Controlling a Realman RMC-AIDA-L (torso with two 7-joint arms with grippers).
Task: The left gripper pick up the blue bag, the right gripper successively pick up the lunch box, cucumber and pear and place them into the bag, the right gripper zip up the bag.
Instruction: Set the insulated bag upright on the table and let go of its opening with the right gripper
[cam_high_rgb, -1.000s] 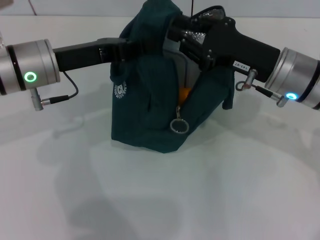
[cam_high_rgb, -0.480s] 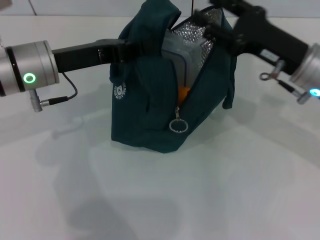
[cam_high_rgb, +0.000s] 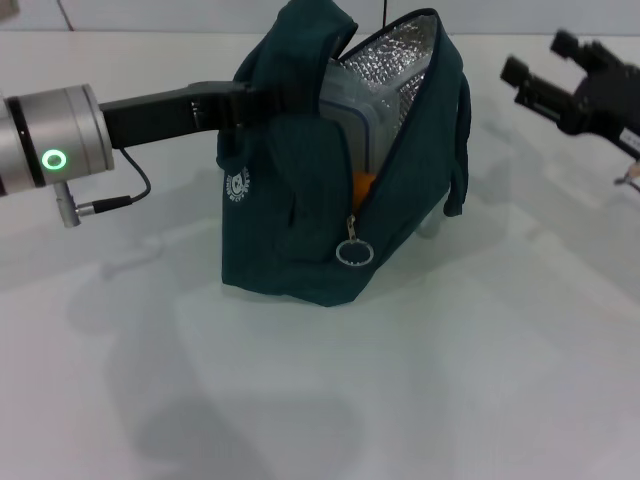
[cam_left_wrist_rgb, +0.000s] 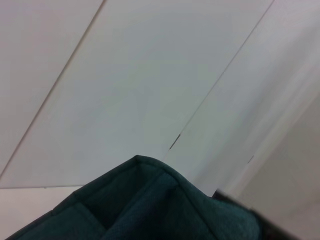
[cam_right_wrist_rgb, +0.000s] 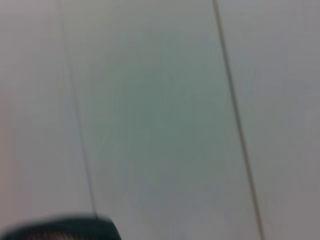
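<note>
The ring pull (cam_high_rgb: 354, 252) was seen nearest, low on the front of the blue bag (cam_high_rgb: 300, 240), which stood on the tabletop (cam_high_rgb: 420, 380) with its zipper undone to the top. Inside, the pear (cam_high_rgb: 366, 183) showed as an orange patch under the lunch box (cam_high_rgb: 345, 120); the cucumber could not be seen. The bag's upper left side was gripped by the left hand (cam_high_rgb: 248, 100), clamped on fabric. The right hand (cam_high_rgb: 545, 62) was held off to the bag's right, empty, fingers apart. Zipping was judged next: the ring should be pinched squarely and drawn up along the track while the bag is held taut.
</note>
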